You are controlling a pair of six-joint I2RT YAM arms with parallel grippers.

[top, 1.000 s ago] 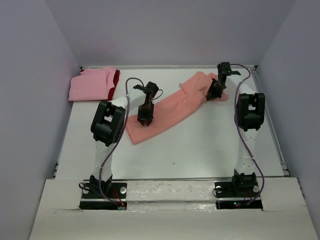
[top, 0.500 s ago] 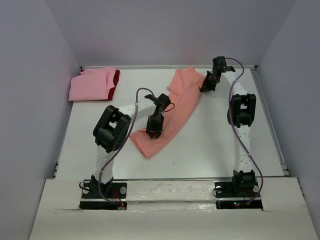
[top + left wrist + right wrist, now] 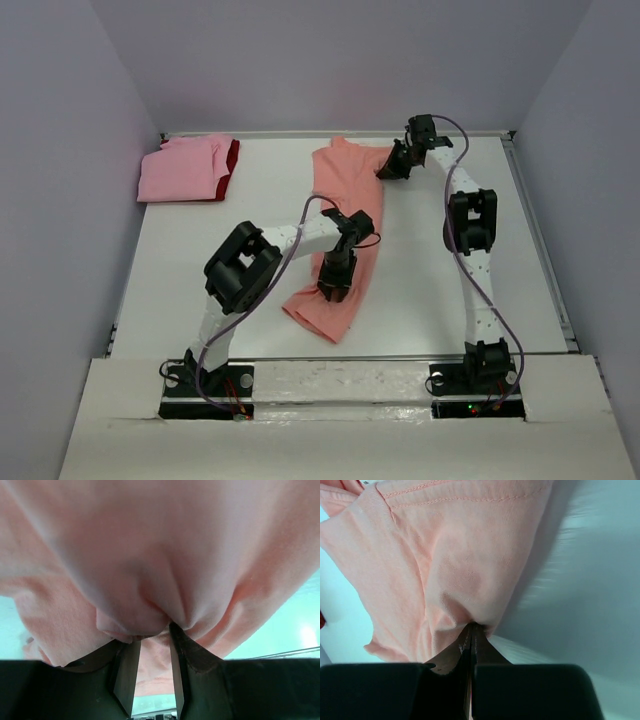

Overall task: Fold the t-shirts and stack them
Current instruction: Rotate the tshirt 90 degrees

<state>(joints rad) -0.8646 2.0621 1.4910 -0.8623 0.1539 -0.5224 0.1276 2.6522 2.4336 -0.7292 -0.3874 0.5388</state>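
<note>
The salmon-orange t-shirt hangs stretched in a long band from the back middle of the table toward the front. My right gripper is shut on its far end, with a fold of cloth pinched at the tips of the right gripper. My left gripper holds the shirt near its front end. In the left wrist view a thick bunch of fabric sits wedged between the fingers of the left gripper. A folded lighter pink t-shirt lies at the back left on a dark red one.
Grey walls close in the white table at the left, back and right. A metal rail runs along the right edge. Both arm bases stand at the near edge.
The shirt has swung from a diagonal across the table to nearly front-to-back. My left gripper moved right and nearer with it; my right gripper moved left along the back.
</note>
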